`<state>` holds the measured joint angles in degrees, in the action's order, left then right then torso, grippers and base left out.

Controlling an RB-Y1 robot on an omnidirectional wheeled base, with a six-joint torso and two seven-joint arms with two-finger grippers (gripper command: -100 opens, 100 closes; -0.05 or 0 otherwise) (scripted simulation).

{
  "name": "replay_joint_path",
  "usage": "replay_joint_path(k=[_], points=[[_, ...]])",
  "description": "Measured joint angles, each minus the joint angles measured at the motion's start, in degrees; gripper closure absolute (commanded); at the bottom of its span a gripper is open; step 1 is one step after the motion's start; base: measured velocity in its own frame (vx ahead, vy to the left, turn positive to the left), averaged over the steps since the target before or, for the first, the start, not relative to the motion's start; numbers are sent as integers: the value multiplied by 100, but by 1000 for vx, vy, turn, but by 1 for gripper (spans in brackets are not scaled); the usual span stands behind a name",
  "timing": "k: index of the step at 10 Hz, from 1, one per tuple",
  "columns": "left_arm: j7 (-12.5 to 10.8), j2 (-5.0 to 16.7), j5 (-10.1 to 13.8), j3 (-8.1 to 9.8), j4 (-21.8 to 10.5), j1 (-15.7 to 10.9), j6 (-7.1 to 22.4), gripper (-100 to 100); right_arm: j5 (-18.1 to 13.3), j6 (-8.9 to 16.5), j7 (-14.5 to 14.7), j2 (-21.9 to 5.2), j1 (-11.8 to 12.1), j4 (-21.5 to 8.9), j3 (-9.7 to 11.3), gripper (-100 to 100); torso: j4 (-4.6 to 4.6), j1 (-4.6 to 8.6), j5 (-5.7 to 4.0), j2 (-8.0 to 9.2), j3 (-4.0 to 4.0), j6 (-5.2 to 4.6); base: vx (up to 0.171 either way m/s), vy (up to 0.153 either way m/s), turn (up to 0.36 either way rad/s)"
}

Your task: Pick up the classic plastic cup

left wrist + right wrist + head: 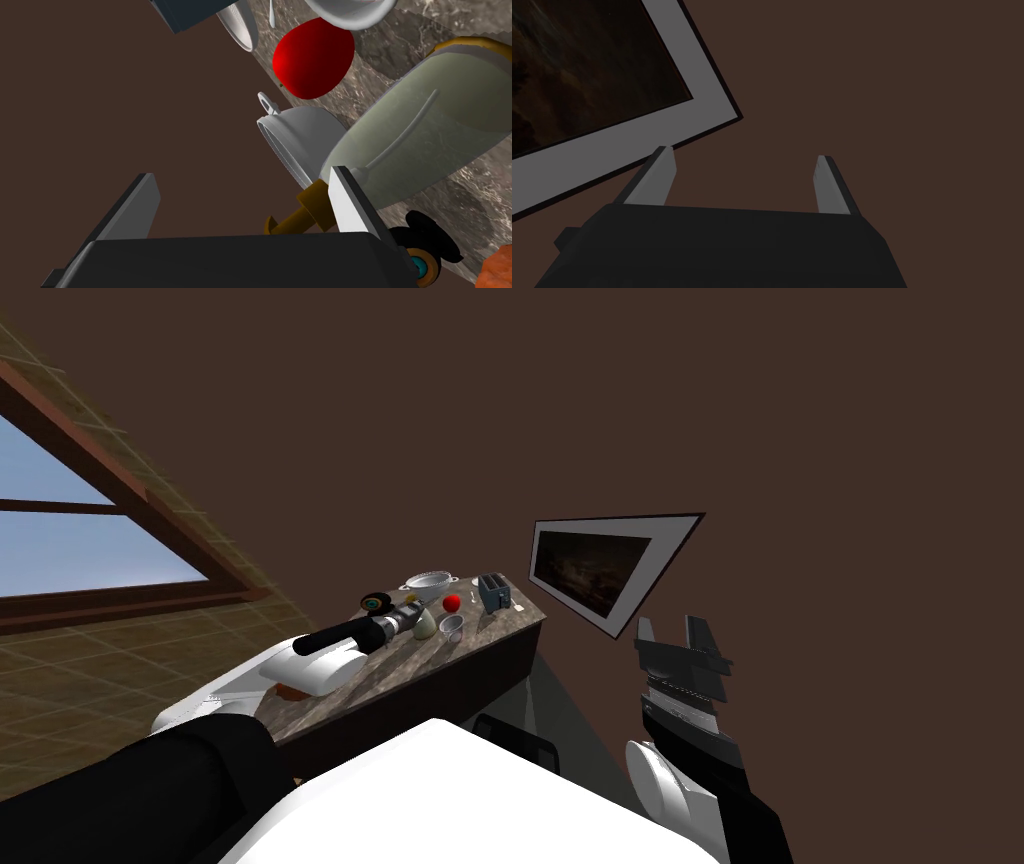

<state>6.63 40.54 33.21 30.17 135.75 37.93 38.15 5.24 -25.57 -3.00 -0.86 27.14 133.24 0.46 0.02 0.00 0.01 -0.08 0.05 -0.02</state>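
The left gripper (pixel 242 175) is wide open and holds nothing. The cup (pixel 305 137) is on the counter (pixel 470 195) ahead of it, just beside a green bottle (pixel 425 135) and near a red apple (pixel 312 57). The right gripper (pixel 744 153) is also open and empty.

white arms (pixel 318 666), black joints; right claw (pixel 744 155) dark, fingers (pixel 657 175) grey

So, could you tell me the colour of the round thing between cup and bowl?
The round thing is red, clearest in the left wrist view.
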Motion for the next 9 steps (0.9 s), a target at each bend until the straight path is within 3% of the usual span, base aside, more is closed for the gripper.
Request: replay_joint_path(k=[4, 6, 9], points=[[-84, 316, 461, 232, 8, 125, 710, -100, 0, 0, 0, 0, 0, 0, 0, 0, 0, 0, 0, -1, 1, 0, 19, 2, -92], [-109, 364, 530, 252, 10, 135, 995, -100, 0, 0, 0, 0, 1, 0, 0, 0, -1, 0, 1, 4, -2, 4, 8, 2, -59], [-189, 573, 855, 405, 28, 220, 1478, -100, 0, 0, 0, 0, 0, 0, 0, 0, 0, 0, 0, 0, 0, 1, 19, 5, -89]])
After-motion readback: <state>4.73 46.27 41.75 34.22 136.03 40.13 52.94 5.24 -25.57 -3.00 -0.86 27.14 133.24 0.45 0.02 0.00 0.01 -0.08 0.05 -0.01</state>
